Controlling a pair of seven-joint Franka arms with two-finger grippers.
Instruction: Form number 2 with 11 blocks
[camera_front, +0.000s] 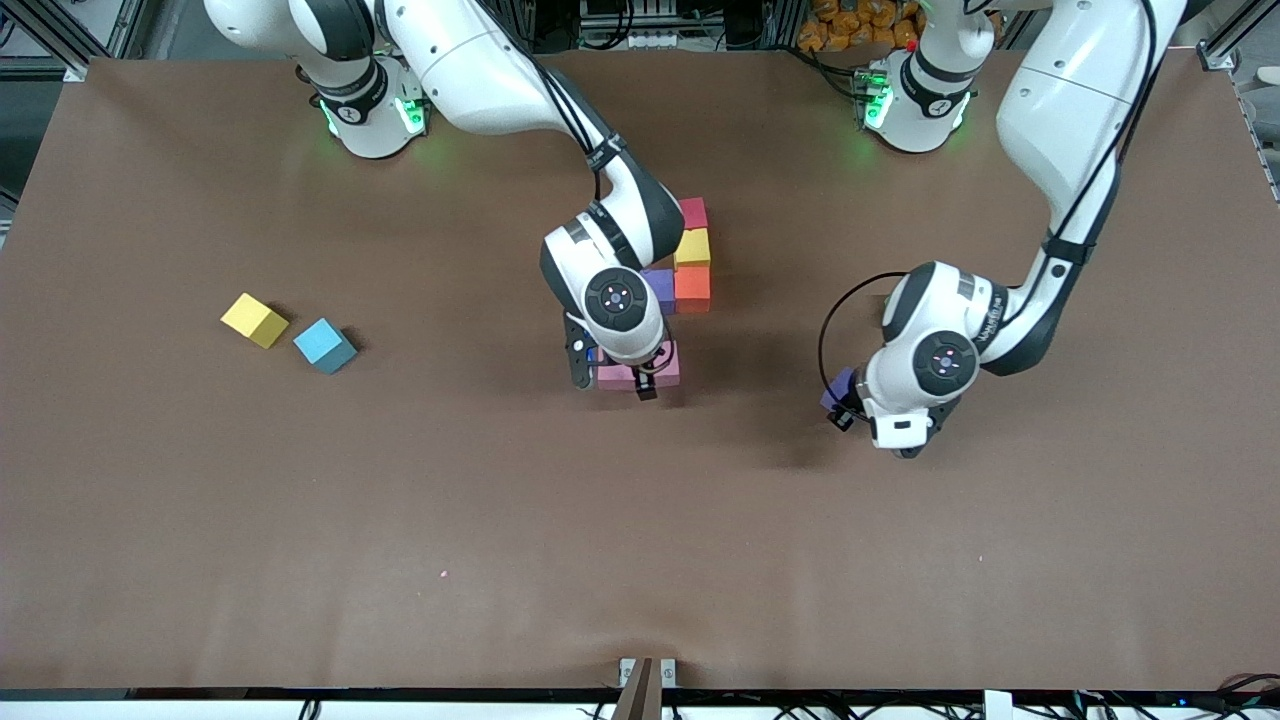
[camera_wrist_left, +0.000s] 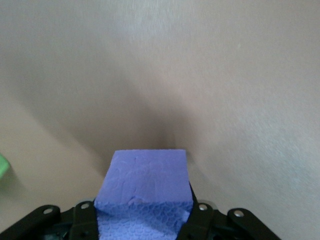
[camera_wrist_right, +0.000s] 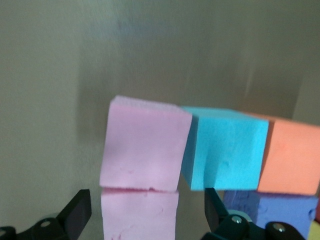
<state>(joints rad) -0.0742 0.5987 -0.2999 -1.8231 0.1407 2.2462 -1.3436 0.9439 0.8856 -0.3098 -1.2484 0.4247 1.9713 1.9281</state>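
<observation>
The half-built 2 (camera_front: 672, 290) sits mid-bench; in the front view I see a red block (camera_front: 693, 212) at its end nearest the bases, then a yellow block (camera_front: 692, 248), then an orange block (camera_front: 692, 288) with a purple block (camera_front: 659, 290) touching it on the right arm's side; nearer the camera lie pink blocks (camera_front: 640, 372), partly under my right wrist; my right wrist view shows two pink blocks (camera_wrist_right: 142, 150) in line, a light blue block (camera_wrist_right: 225, 150) touching the pink one, and orange (camera_wrist_right: 292, 157) past that; my right jaws (camera_front: 612, 372) hang low over the pink blocks, spread wide, one finger (camera_wrist_right: 75, 212) on each side of the pink block and gripping nothing; my left jaws (camera_front: 850, 405) hover over bare bench toward the left arm's end, clenched on a second purple block (camera_wrist_left: 145, 190), which is lifted; a green sliver (camera_wrist_left: 3, 167) shows at the edge of the left wrist view; a loose yellow block (camera_front: 254, 319) and a loose blue block (camera_front: 325, 345) lie just beside each other toward the right arm's end, well apart from the 2; the bench (camera_front: 400, 520) is brown.
</observation>
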